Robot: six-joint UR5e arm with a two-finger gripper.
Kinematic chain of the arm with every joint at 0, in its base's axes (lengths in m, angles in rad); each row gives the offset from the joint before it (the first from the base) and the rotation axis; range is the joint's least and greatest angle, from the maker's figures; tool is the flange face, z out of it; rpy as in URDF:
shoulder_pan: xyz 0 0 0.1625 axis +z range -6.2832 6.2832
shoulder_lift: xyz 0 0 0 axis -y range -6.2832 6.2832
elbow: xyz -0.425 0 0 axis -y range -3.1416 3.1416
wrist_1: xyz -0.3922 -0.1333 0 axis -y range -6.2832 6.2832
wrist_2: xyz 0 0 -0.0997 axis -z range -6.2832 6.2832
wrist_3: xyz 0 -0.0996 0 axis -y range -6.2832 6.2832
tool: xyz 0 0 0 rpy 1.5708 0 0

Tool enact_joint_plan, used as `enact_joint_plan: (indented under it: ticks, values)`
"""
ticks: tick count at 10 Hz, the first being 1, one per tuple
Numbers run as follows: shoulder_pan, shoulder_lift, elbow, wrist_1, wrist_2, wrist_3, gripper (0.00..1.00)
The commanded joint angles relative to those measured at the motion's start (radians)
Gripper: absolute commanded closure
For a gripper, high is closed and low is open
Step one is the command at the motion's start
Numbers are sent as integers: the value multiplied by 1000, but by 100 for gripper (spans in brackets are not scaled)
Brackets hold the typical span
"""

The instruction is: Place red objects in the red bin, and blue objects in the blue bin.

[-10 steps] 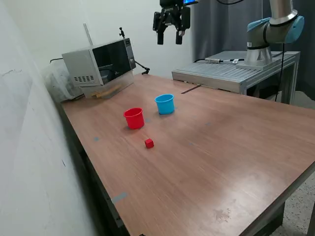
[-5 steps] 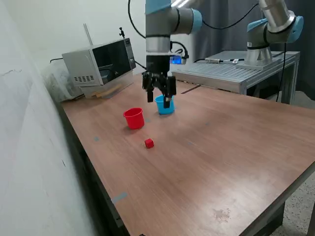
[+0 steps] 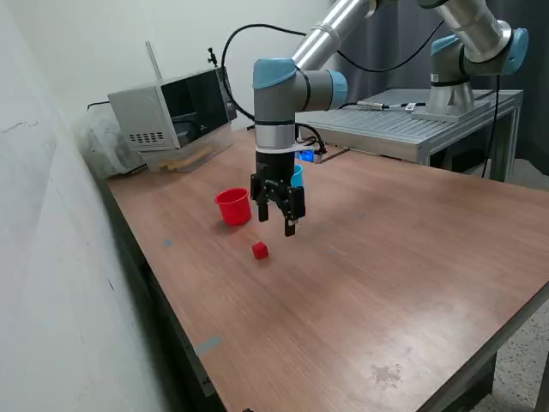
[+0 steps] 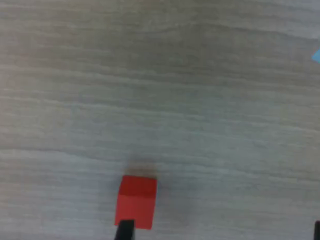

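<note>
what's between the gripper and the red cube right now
Nothing: in the exterior view only bare table separates the open gripper from the red cube.

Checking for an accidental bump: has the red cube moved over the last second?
No. The red cube sits at the same spot relative to the red cup.

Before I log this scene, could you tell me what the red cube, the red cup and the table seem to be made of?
Red cube: matte, opaque, sharp-edged; painted wood or plastic, I cannot tell which.
Red cup: likely plastic, judging by its smooth, even colour and thin rim.
Table: wood-grain top with a slight sheen; looks like laminate or veneer, though solid wood is possible.
</note>
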Motion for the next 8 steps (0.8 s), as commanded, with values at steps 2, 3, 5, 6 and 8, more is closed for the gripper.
enact_joint_plan:
  ticks: [2,3,5,6,8]
  values:
    - [-5,43,-46,-13,-26,30,0]
    - [-7,62,-63,-15,-28,30,0]
    - [-13,83,-83,-15,-29,30,0]
    - [-19,91,-87,-16,-29,30,0]
    - [-36,93,-87,-21,-29,30,0]
